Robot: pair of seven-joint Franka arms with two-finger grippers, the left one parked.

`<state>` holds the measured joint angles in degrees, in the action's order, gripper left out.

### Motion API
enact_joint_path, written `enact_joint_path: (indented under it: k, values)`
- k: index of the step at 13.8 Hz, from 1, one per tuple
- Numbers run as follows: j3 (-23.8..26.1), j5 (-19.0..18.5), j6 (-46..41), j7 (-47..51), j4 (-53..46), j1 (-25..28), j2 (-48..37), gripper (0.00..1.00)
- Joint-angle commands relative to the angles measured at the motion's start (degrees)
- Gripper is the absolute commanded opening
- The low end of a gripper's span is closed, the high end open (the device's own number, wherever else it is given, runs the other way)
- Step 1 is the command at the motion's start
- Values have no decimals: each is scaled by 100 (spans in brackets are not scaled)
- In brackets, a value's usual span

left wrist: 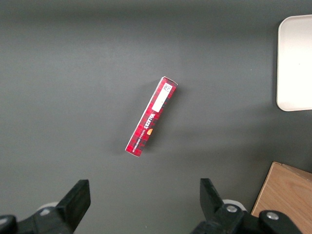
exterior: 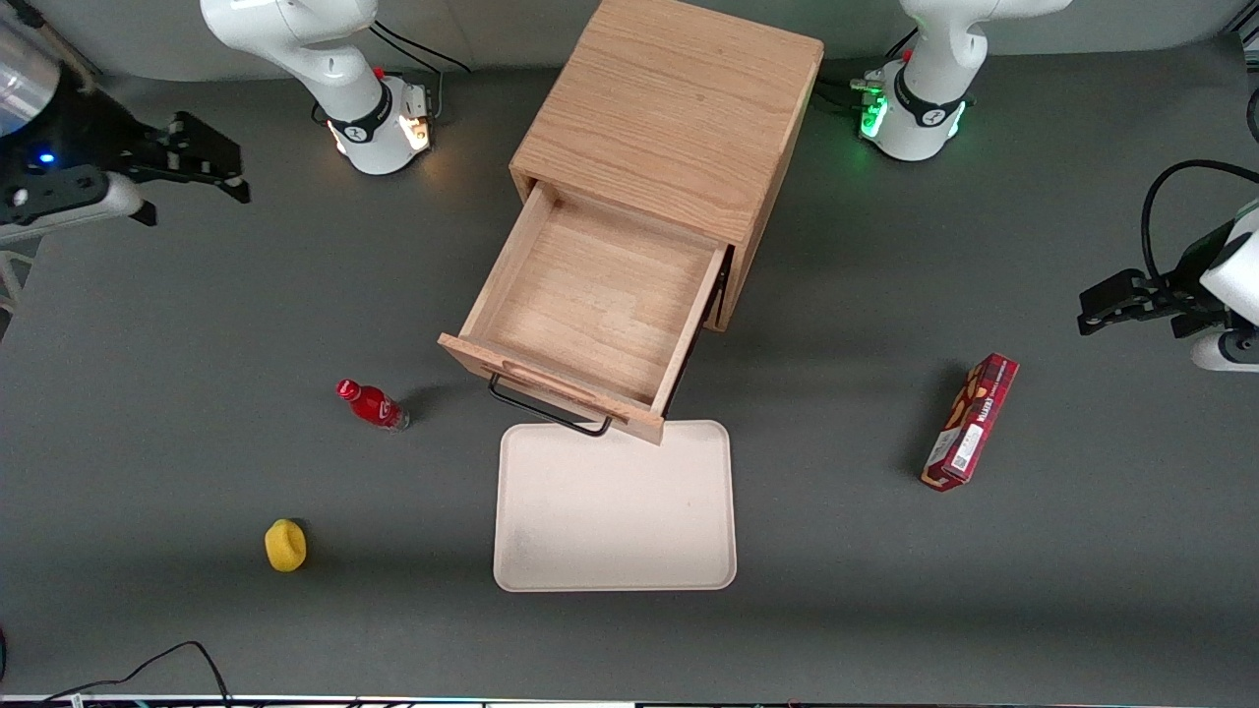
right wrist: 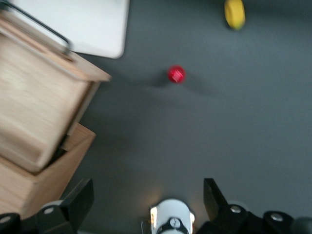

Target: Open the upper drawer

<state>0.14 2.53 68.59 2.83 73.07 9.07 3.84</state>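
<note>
Upper drawer point(exterior: 590, 320) pulled well out of the cabinet point(exterior: 679, 108) on a dark grey desk point(exterior: 197, 324).
Its front overhangs a cream tray point(exterior: 615, 521); the claw point(exterior: 221, 162) hangs spread wide, holding nothing, toward the working arm's end.

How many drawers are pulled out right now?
1: the upper drawer sticks out over the tray; any lower drawer is hidden beneath. The gripper hangs open toward the working arm's end.
</note>
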Motion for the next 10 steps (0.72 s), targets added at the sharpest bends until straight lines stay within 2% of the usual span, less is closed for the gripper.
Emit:
enact_joint_path:
  k: [1,3,4,6,8,10]
  values:
    - [-408,-166,1020,218,2117,51,-865,100]
    - [-575,-174,1855,245,3182,-28,-1349,100]
    - [-620,-192,1972,349,3352,-37,-1412,100]
    - [-646,-393,2035,937,3301,-29,-1369,100]
    - [-646,-604,2062,965,3004,-29,-1194,100]
    - [-742,-623,2009,983,2608,-37,-992,100]
